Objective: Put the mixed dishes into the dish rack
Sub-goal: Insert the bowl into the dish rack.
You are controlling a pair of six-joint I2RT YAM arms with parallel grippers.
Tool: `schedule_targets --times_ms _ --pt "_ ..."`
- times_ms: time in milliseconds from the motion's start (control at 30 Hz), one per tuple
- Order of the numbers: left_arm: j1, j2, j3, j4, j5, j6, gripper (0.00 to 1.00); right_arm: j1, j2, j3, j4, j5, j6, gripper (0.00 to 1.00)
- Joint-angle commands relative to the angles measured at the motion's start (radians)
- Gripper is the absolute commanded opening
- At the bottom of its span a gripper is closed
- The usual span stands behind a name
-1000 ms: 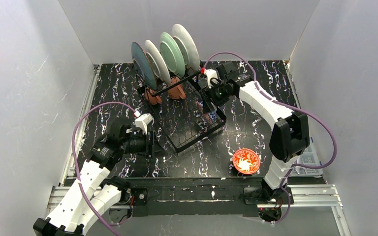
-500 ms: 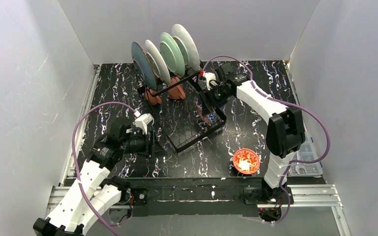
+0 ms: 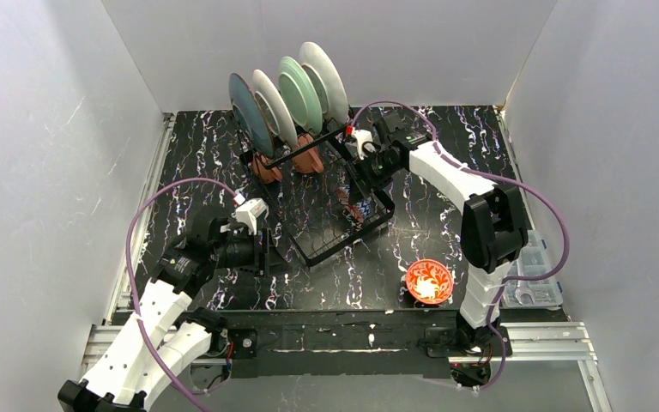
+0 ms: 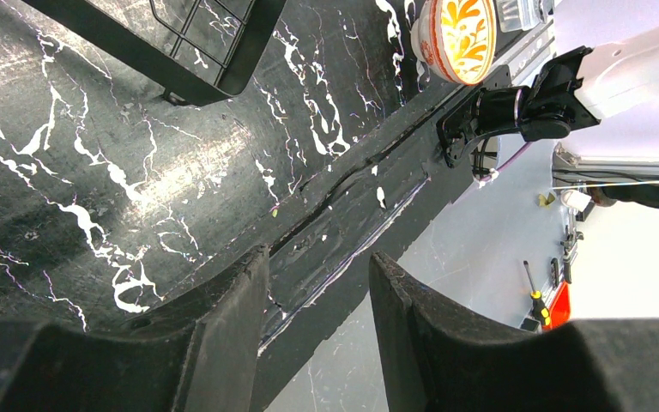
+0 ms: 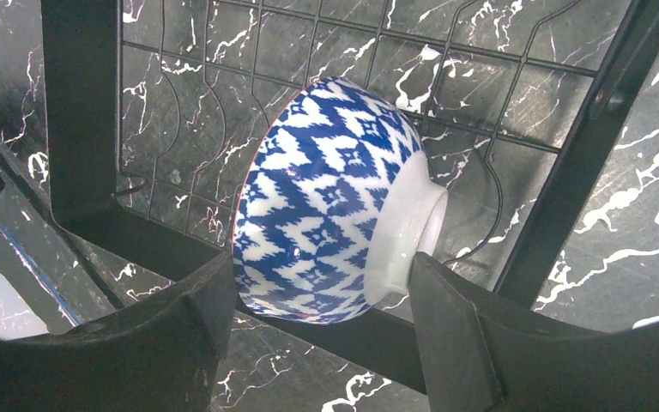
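Observation:
The dish rack [image 3: 335,245] stands mid-table. Several plates stand upright in its far slots, among them a dark teal plate [image 3: 242,107] and a pale green plate [image 3: 299,90]. Two terracotta mugs [image 3: 266,167] sit below them. A bowl with a blue-and-white outside [image 5: 326,197] lies on its side in the rack [image 5: 77,129], against the edge bar. My right gripper [image 5: 322,257] is closed on this bowl, its fingertips gripping the rim and foot. A red-patterned bowl [image 3: 429,281] stands on the table near the front right. My left gripper [image 4: 318,256] is open and empty, left of the rack.
White walls enclose the black marbled table on three sides. A clear plastic parts box [image 3: 532,279] sits at the right edge beside the right arm's base. Purple cables loop over both arms. The red-patterned bowl [image 4: 459,34] and a rack corner [image 4: 197,51] show in the left wrist view.
The right wrist has moved down a little with the blue-and-white bowl in the rack. The left arm has not moved.

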Motion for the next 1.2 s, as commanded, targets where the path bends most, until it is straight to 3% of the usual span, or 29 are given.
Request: schedule_targets --times_ms 0,300,967,1000,1033,1067,1167 --pt "-0.006 0.001 -0.008 0.003 0.012 0.004 0.45 -0.005 0.004 -0.006 0.035 -0.06 -0.015 0.32" --pt "-0.007 0.005 -0.008 0.003 0.014 0.004 0.46 -0.005 0.016 -0.024 0.042 -0.018 -0.006 0.42" --pt "-0.006 0.009 -0.008 0.003 0.015 0.004 0.5 -0.005 -0.007 -0.067 0.099 0.034 0.025 0.81" --pt "-0.005 0.009 -0.008 0.003 0.015 0.004 0.5 -0.005 -0.008 -0.065 0.099 0.036 0.027 0.85" --pt "-0.006 0.009 -0.008 0.003 0.015 0.005 0.5 -0.005 -0.008 -0.064 0.1 0.037 0.028 0.96" --pt "-0.005 0.009 -0.008 0.003 0.015 0.004 0.5 -0.005 -0.008 -0.062 0.101 0.036 0.029 0.98" --pt "-0.006 0.009 -0.008 0.003 0.016 0.005 0.5 -0.003 -0.01 -0.054 0.09 0.036 0.032 0.98"
